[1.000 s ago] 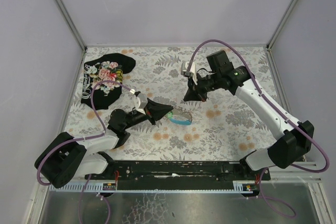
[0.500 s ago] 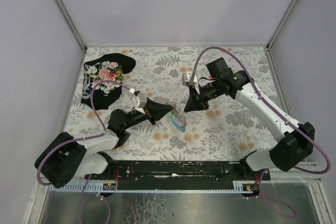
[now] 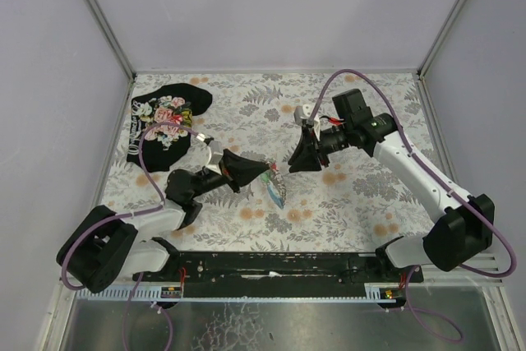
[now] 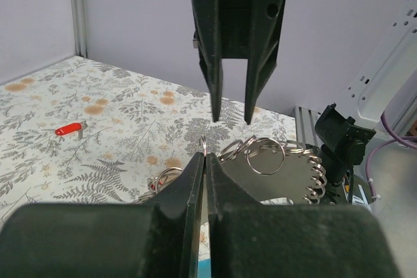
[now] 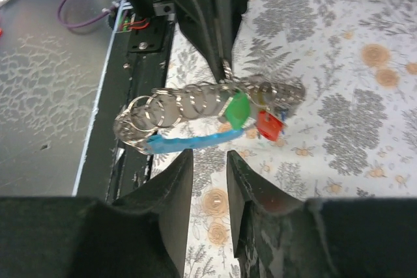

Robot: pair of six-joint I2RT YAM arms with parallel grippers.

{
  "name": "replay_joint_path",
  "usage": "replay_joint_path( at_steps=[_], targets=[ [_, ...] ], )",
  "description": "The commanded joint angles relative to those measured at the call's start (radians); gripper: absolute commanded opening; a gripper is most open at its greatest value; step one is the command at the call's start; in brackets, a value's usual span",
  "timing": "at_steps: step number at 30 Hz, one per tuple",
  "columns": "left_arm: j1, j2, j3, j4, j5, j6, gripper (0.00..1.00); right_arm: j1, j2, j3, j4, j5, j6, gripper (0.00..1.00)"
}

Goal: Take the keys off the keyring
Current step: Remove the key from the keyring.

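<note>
My left gripper (image 3: 266, 173) is shut on one thin ring of the keyring (image 4: 203, 142) and holds it off the table. In the right wrist view the keyring (image 5: 174, 110) hangs as a chain of silvery rings with a light-blue fob (image 5: 189, 141). A green key (image 5: 236, 110) and a red key (image 5: 269, 125) dangle from it. My right gripper (image 5: 208, 155) is open, just short of the fob, with nothing between its fingers. From the left wrist view the right gripper (image 4: 231, 120) points down right above the rings (image 4: 266, 154). One red key (image 4: 68, 129) lies loose on the table.
A black floral cloth (image 3: 164, 119) lies at the table's far left corner. The table's floral covering (image 3: 362, 203) stretches under both arms. A black metal rail (image 3: 279, 265) runs along the near edge, and grey walls close the back and sides.
The right gripper has opened from shut and shifted slightly at the same height. The left gripper has kept the keyring raised, and the fob now hangs at a different angle.
</note>
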Motion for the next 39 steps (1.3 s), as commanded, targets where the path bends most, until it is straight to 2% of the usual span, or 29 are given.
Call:
replay_joint_path(
  at_steps=[1, 7, 13, 19, 33, 39],
  targets=[
    [0.038, 0.031, 0.084, 0.164, 0.099, -0.085, 0.0, -0.047, -0.037, -0.007, 0.115, -0.012, 0.033, 0.36],
    [0.107, 0.082, 0.176, 0.236, 0.213, -0.217, 0.0, -0.049, -0.018, 0.062, 0.137, -0.01, 0.069, 0.33],
    [0.148, 0.085, 0.272, 0.241, 0.301, -0.287, 0.0, -0.049, -0.043, 0.092, 0.129, 0.081, 0.069, 0.31],
    [0.16, 0.099, 0.348, 0.246, 0.367, -0.342, 0.0, -0.05, -0.065, 0.108, 0.127, 0.01, 0.06, 0.32],
    [0.16, 0.136, 0.428, 0.25, 0.384, -0.38, 0.0, -0.05, -0.097, 0.096, 0.156, -0.071, 0.136, 0.32],
    [0.161, 0.154, 0.429, 0.247, 0.35, -0.356, 0.0, -0.029, -0.118, 0.099, 0.101, -0.083, 0.117, 0.28]
  ],
)
